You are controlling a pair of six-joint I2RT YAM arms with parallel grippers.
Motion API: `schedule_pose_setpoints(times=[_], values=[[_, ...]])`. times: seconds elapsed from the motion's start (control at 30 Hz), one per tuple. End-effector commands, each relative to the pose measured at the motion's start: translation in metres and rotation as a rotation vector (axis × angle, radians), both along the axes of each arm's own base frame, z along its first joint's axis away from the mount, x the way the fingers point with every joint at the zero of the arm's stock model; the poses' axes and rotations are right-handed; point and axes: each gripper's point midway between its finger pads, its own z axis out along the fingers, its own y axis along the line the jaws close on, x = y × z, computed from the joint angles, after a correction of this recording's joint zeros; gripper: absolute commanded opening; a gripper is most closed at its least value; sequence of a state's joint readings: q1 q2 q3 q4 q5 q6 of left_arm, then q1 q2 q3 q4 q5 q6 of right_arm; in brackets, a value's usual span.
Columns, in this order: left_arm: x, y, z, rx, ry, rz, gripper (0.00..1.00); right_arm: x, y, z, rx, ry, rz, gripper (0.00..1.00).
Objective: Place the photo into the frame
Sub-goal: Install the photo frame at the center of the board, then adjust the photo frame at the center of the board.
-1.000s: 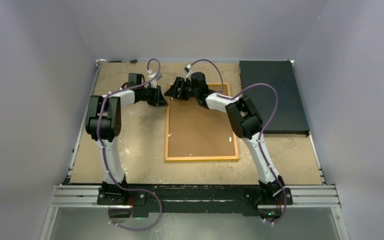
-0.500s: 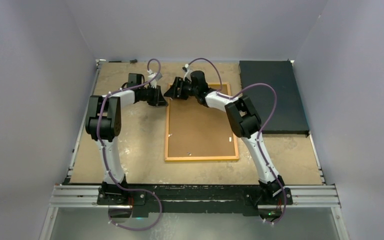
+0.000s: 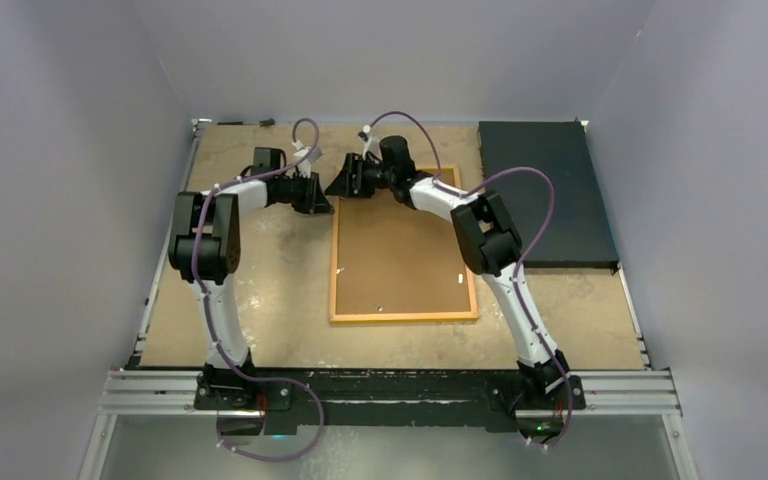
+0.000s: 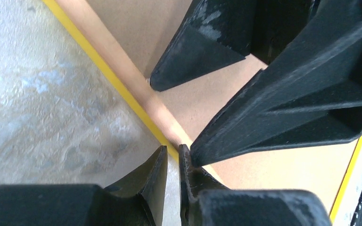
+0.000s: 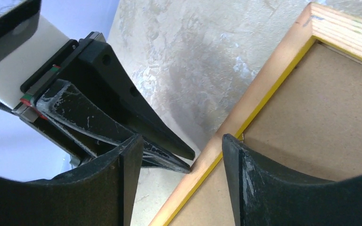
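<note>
Lying back-up in the middle of the mottled surface (image 3: 260,290), the frame (image 3: 403,317) shows its light wood rails with a thin yellow lip, and the brown backing board (image 3: 400,255) sits inside it. Both arms reach to its far left corner. The right gripper (image 5: 181,139) has its jaws spread wide, one finger over the bare surface and the other over the backing board, so the frame's left rail runs between them. Hard to say if either finger actually touches it. The left gripper (image 4: 172,154) sits on the outer side of that rail, jaws almost pressed together with just a sliver between, tips right at the yellow edge and just beside the right gripper's fingers. Nothing clearly pinched in there. A dark mat (image 3: 545,190) lies at the far right of the surface
</note>
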State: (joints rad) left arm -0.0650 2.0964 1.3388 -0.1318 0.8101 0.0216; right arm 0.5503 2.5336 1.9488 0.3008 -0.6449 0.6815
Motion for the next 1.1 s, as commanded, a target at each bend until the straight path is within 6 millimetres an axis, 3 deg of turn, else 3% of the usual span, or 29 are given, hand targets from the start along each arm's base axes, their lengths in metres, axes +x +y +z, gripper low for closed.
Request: schedule_pose_setpoints(times=[0.0,0.03,0.1,0.17,0.27,0.33,0.43,0.67,1.07], values=[[-0.008,0.021,0.024,0.013,-0.025,0.003,0.16,-0.005,0.001,0.056,0.025,-0.105,0.035,0.68],[-0.006,0.029,0.030,0.025,-0.039,0.006,0.18,-0.002,-0.010,0.084,0.027,-0.149,-0.016,0.71],[-0.008,0.035,0.036,0.074,-0.064,-0.029,0.23,0.008,-0.047,0.104,-0.012,-0.175,-0.159,0.79],[-0.014,0.042,0.034,0.142,-0.081,-0.074,0.27,0.017,-0.100,0.111,-0.093,-0.183,-0.342,0.87],[-0.032,0.053,0.020,0.239,-0.088,-0.127,0.31,0.017,-0.179,0.101,-0.259,-0.178,-0.563,0.98],[-0.050,0.053,0.009,0.317,-0.117,-0.192,0.31,0.021,-0.235,0.094,-0.329,-0.160,-0.694,0.99],[-0.078,0.045,-0.005,0.418,-0.144,-0.292,0.31,0.023,-0.280,0.076,-0.380,-0.112,-0.786,0.99],[-0.114,0.028,-0.019,0.543,-0.212,-0.423,0.31,0.041,-0.299,0.034,-0.452,-0.029,-0.861,0.99],[-0.139,0.026,-0.025,0.577,-0.253,-0.508,0.29,0.053,-0.296,-0.006,-0.463,0.007,-0.868,0.99]])
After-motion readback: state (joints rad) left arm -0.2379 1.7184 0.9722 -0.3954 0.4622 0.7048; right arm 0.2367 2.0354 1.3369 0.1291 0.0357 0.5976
